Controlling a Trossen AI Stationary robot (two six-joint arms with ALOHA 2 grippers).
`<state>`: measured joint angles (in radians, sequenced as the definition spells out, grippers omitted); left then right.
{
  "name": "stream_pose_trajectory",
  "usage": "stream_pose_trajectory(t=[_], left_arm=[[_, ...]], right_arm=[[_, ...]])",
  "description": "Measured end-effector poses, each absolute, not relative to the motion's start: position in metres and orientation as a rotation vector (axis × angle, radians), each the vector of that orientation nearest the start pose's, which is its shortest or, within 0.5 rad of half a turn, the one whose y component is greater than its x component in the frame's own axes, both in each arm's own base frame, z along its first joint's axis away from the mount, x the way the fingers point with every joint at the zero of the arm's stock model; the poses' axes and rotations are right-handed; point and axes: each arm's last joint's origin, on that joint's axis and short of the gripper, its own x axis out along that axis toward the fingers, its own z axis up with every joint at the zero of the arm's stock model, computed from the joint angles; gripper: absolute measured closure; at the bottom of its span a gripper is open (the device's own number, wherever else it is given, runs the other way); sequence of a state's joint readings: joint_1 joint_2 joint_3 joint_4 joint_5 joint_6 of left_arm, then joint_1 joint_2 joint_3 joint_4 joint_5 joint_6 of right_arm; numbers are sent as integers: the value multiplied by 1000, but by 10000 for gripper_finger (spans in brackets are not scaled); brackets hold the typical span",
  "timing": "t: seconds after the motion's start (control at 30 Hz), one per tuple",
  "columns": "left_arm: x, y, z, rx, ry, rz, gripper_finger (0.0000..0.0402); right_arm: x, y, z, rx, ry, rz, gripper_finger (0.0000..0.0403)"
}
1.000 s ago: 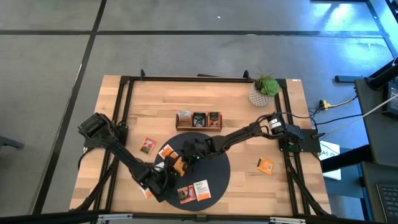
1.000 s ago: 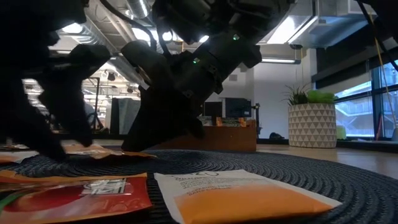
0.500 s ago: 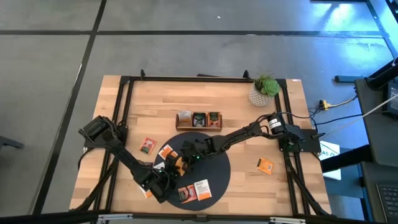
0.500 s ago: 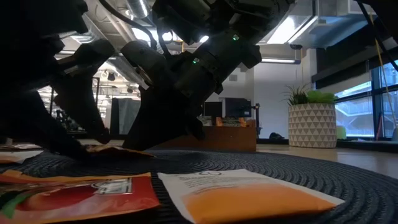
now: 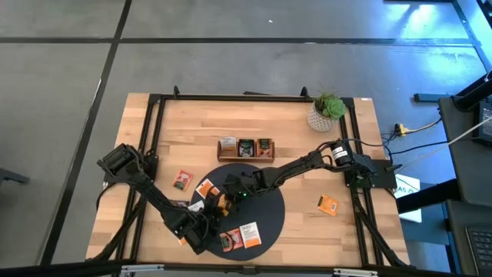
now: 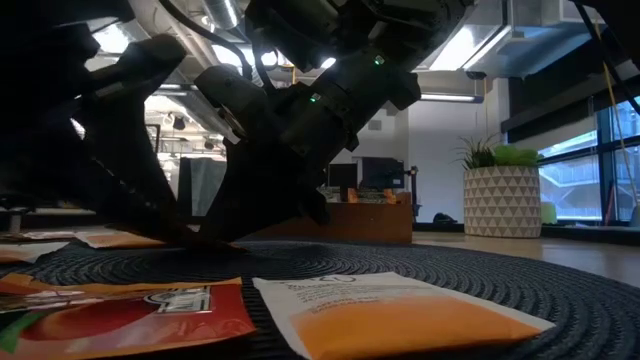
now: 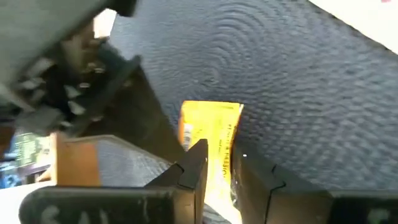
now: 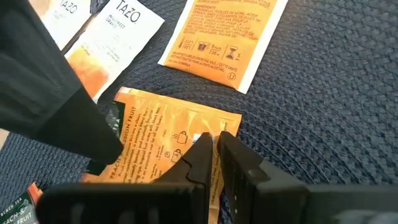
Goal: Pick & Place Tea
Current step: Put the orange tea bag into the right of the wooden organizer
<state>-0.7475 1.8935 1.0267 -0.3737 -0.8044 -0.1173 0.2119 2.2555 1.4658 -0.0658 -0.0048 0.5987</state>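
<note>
An orange sachet (image 8: pixel 168 149) of tea sat tilted up off the dark round mat (image 5: pixel 265 200), left of the mat's centre in the overhead frame, with one edge pinched in the right pincer (image 8: pixel 216 146). That pincer was closed almost completely, and the thin packet filled the slit between its tips.

The left pincer (image 7: pixel 224 162) made the change in the past second. It had stood wide a moment earlier, then slid in along the mat toward the packet and drew to roughly half that spread. The sachet ran down between its jaws in the left wrist view. Whether they had bitten or only bracketed the packet could not be told. The right arm held the same pose throughout.

It read as a handover in progress, or a two-arm effort to lift a flat packet the mat would not give up. Nothing had yet travelled toward the wooden tray (image 5: pixel 246 157), which stood just above the mat at mid-frame with packets already in its three compartments.

A red sachet (image 5: pixel 231 241) and a white-and-orange sachet (image 5: pixel 249 233) lay flat at the mat's lower edge. Another red packet (image 5: pixel 182 180) lay on the bare table (image 5: pixel 192 123) to the left, and a stray orange packet (image 5: pixel 328 205) lay at right, well apart from both arms. Most of the job appeared still ahead.
</note>
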Motion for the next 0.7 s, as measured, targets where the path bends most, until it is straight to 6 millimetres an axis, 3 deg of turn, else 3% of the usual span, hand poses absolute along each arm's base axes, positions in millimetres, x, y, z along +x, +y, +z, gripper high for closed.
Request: stream_pose_trajectory(t=[0.3,0.7], left_arm=[[268,-204,124,711,861,182,354],[266,-208,121,629,958,23,391]], right_arm=[[455,98,103,471,883,-57,366],[455,98,103,469,884,-51,366]])
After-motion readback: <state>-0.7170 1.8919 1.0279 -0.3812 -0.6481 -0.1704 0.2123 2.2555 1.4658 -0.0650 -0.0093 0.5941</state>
